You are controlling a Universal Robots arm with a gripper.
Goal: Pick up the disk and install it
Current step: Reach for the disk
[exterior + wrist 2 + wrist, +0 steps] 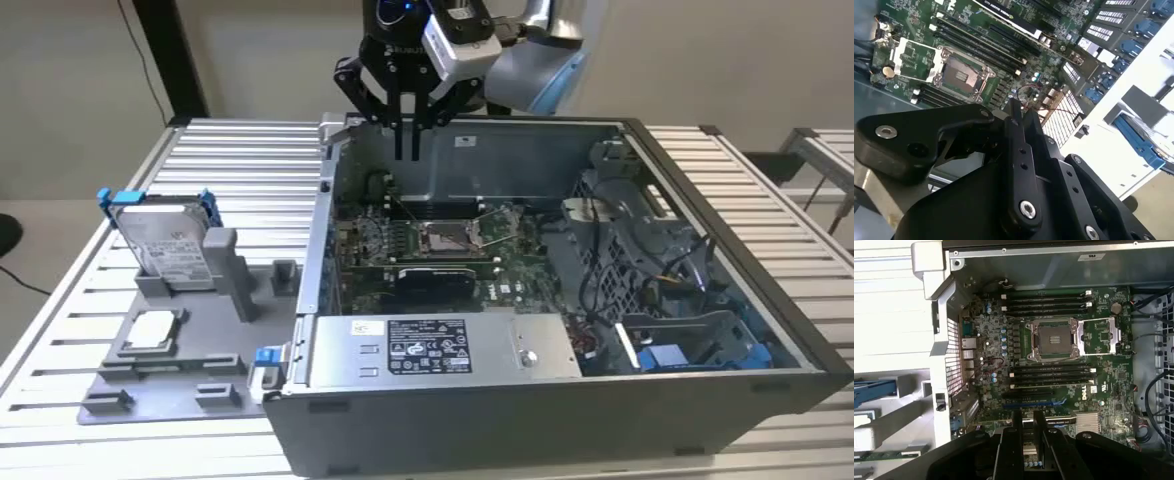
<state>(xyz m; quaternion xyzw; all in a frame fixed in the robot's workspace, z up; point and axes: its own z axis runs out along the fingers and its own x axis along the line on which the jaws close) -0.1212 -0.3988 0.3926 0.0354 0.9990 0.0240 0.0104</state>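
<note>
The disk (167,238) stands upright in a grey holder on the exterior view's left, outside the computer case. It is silver with a white label and blue rails along its edges. My gripper (407,152) hangs above the back left corner of the open case (561,400), well away from the disk. Its two black fingers point down over the motherboard (1054,365), drawn together with only a narrow slit between them and nothing held. Both wrist views look past the gripper (1027,415) (1015,107) onto the board and its processor socket (1051,340).
A grey fixture plate (174,375) beside the case carries a small square silver chip (151,330). Inside the case lie a grey power supply box (427,345), cables and a blue-latched drive bay (667,355) at the exterior view's right. The case's left wall (320,230) stands between gripper and disk.
</note>
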